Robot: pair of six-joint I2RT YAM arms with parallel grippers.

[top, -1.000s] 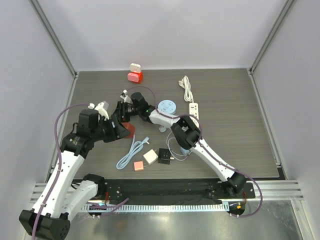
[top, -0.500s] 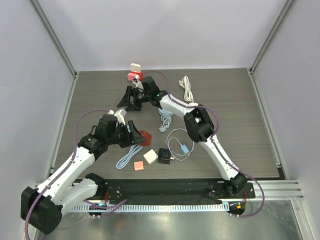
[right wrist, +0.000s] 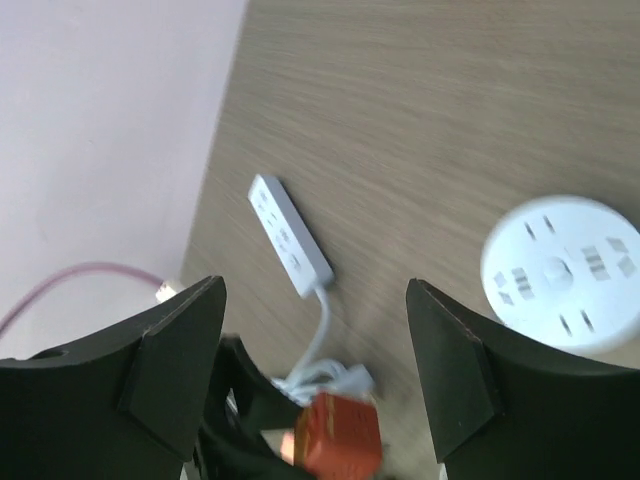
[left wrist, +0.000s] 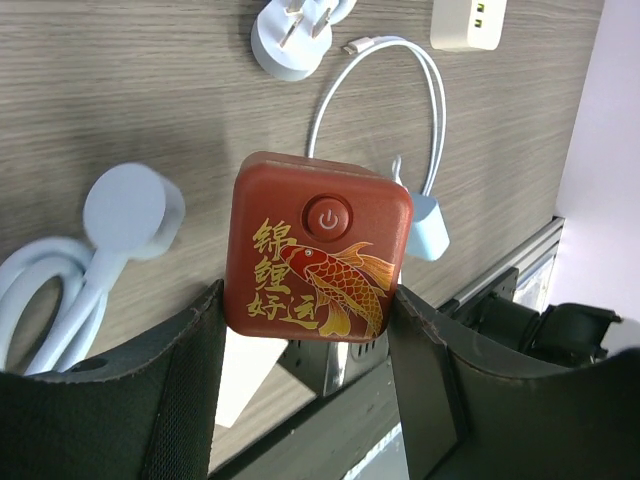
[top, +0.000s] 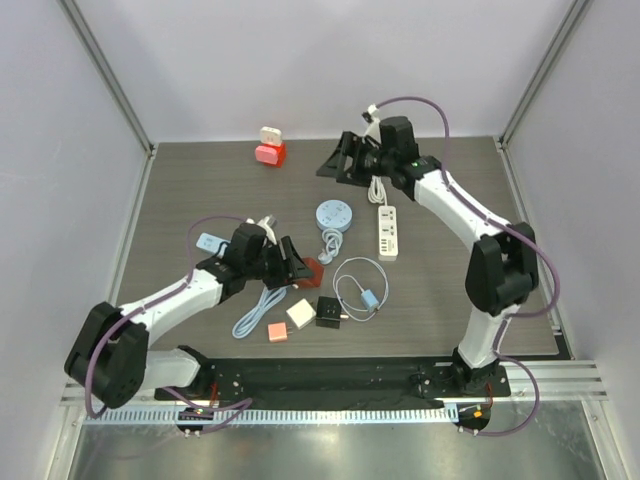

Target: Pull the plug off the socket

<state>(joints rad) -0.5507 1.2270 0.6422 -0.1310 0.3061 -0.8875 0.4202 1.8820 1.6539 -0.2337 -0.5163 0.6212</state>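
The socket point(left wrist: 318, 255) is a red cube with a gold koi and a power button. My left gripper point(left wrist: 305, 300) is shut on its sides and holds it just above the table, left of centre point(top: 312, 270). The white plug point(left wrist: 288, 42) lies loose on the wood with its prongs up, apart from the socket, below the round disc point(top: 326, 256). My right gripper point(top: 335, 163) hangs open at the back of the table, holding nothing. Its own view is blurred, with its fingers spread wide point(right wrist: 315, 283) and a red block low between them.
A round pale-blue socket disc point(top: 334, 213) and a white power strip point(top: 388, 230) lie mid-table. A coiled white cord point(top: 373, 175) sits under the right arm. Small black point(top: 328, 312), white point(top: 300, 314) and pink point(top: 277, 333) cubes lie near the front, with a blue cable point(top: 262, 305). A red-and-white block point(top: 268, 150) stands at the back.
My right gripper opened and swung from the red socket across to the back right. My left gripper carried the socket to the right, toward the centre.
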